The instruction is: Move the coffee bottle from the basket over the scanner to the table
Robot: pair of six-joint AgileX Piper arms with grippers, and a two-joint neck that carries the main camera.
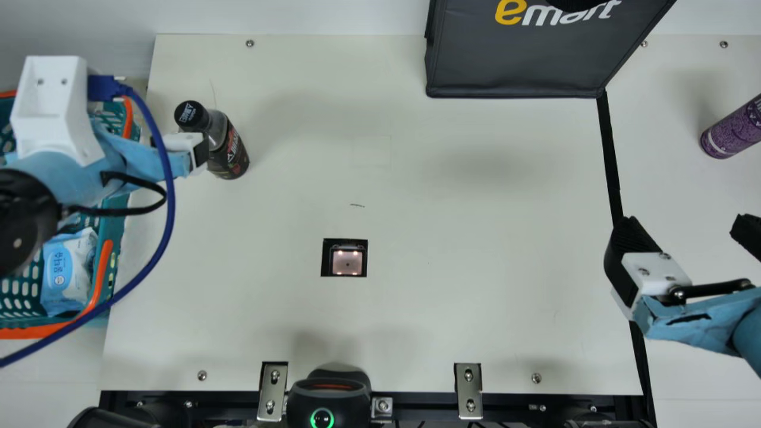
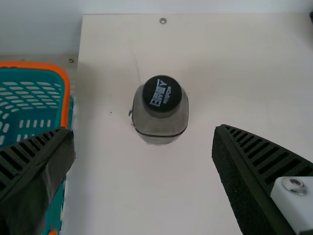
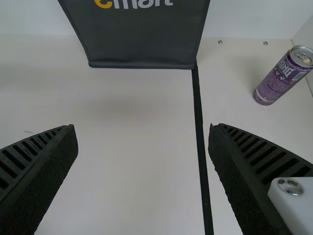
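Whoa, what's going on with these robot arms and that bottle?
The left gripper is open right by the coffee bottle, and it isn't squeezing it. The bottle is standing on the table, just outside the basket. The job is to move it from the basket over the scanner to the table, but I can't tell whether it got scanned. The right gripper is open too and holds nothing.

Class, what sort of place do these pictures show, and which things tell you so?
Probably a mock store checkout: a scanner window in the tabletop, a teal shopping basket and a dark carrier bag.
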